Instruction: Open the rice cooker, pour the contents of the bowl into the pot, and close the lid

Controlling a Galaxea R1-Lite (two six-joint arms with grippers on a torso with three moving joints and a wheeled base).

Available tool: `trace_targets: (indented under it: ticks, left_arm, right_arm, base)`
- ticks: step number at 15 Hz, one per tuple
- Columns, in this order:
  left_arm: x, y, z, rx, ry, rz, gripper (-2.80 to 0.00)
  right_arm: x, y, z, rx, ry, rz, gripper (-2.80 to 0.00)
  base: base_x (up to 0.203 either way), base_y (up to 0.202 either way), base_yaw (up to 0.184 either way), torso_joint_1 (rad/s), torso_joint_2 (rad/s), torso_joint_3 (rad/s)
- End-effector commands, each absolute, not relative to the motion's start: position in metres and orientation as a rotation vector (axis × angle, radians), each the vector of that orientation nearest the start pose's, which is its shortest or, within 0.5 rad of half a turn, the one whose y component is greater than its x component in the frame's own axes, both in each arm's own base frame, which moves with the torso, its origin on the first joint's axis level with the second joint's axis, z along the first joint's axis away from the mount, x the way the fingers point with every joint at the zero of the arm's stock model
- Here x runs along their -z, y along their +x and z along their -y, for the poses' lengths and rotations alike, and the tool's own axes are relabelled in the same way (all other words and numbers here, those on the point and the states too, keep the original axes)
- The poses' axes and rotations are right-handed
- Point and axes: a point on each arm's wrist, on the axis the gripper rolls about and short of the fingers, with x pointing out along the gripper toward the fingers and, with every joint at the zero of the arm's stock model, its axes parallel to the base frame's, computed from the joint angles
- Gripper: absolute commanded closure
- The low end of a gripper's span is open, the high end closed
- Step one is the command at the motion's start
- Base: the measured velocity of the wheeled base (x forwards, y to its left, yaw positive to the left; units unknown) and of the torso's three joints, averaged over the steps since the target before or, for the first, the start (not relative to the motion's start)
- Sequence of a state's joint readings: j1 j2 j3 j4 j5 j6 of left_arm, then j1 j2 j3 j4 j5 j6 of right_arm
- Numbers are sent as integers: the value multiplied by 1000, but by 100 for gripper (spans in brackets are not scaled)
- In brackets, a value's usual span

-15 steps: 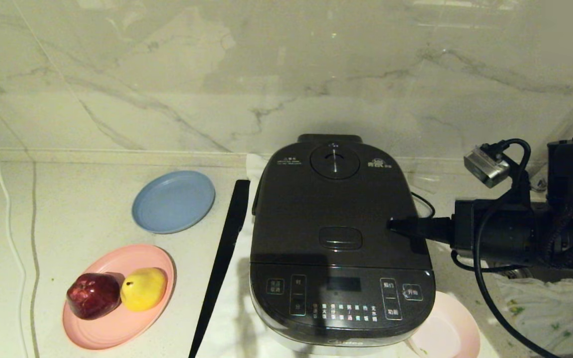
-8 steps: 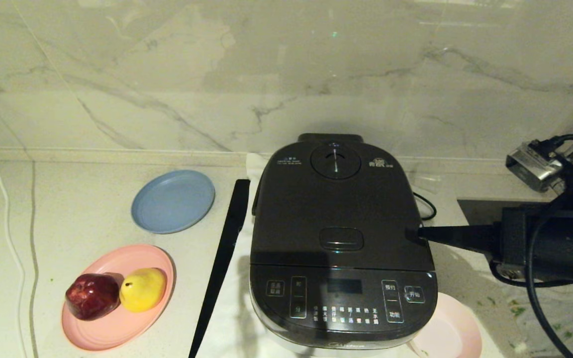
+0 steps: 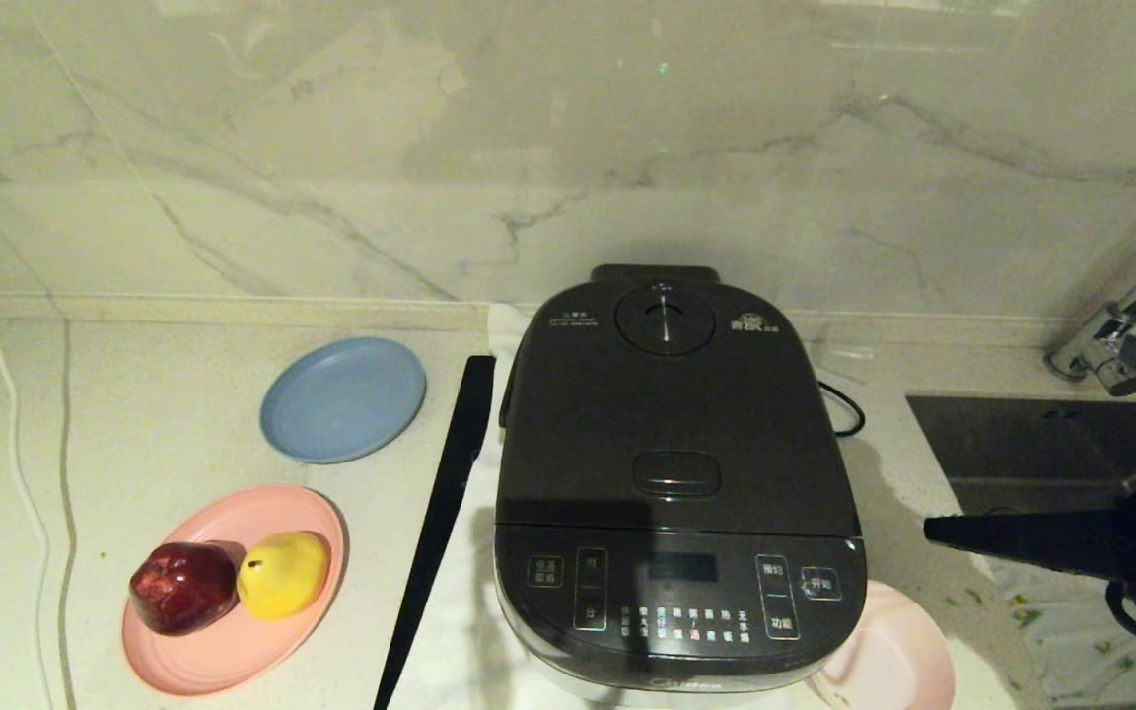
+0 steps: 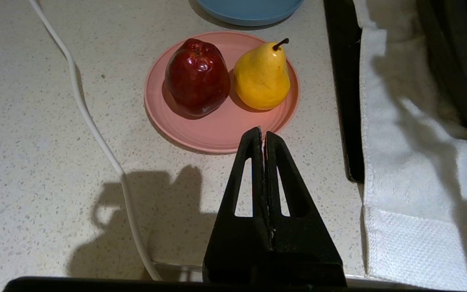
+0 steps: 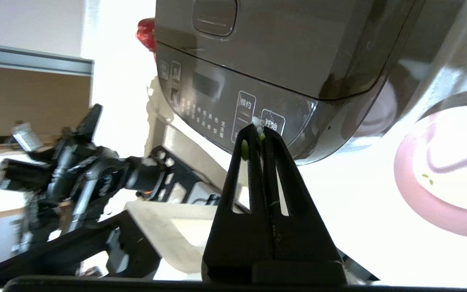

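Observation:
The dark grey rice cooker (image 3: 672, 552) stands in the middle of the counter with its lid (image 3: 667, 404) down, so the pot is hidden. The pale pink bowl (image 3: 891, 663) sits at the cooker's front right corner; in the right wrist view the bowl (image 5: 448, 182) holds only a few green grains (image 5: 427, 178). My right gripper (image 3: 933, 530) hovers right of the cooker, pointing at it and apart from it. It is shut (image 5: 259, 130), with a few green and white grains stuck at its tips. My left gripper (image 4: 262, 132) is shut and empty above the counter by the pink plate.
A blue plate (image 3: 343, 398) and a pink plate (image 3: 223, 646) with a red apple (image 3: 183, 586) and yellow pear (image 3: 284, 572) lie left of the cooker. A long black strip (image 3: 440, 523) lies between them and the cooker. Sink (image 3: 1031, 449), faucet (image 3: 1120, 340) and grain-flecked cloth (image 3: 1100, 631) are on the right.
My right arm has drawn away from the cooker's lid, moving right and toward the front; its tip is now clear of the cooker. The lid stays down.

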State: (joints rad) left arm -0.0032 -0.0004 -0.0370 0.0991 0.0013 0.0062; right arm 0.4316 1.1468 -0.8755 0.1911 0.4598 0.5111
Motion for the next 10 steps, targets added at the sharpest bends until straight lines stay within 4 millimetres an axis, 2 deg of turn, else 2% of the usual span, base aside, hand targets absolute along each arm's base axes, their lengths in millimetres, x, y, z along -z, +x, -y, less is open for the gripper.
trace_targets:
  ticks: [1, 4, 7, 10]
  left_arm:
    - [-75, -26, 0, 2, 6, -61, 0]
    - [-75, -26, 0, 2, 6, -61, 0]
    - [-75, -26, 0, 2, 6, -61, 0]
    - [-75, -26, 0, 2, 6, -61, 0]
  right_arm:
    - [-248, 137, -85, -704, 436, -718, 0]
    - [-236, 140, -102, -697, 386, -777, 0]
    - [-230, 138, -109, -722, 374, -807, 0]
    - [-225, 148, -116, -709, 366, -839, 0]
  base:
    - [0, 0, 0, 0, 0, 0]
    - [0, 0, 0, 0, 0, 0]
    - [0, 0, 0, 0, 0, 0]
    - [0, 0, 0, 0, 0, 0]
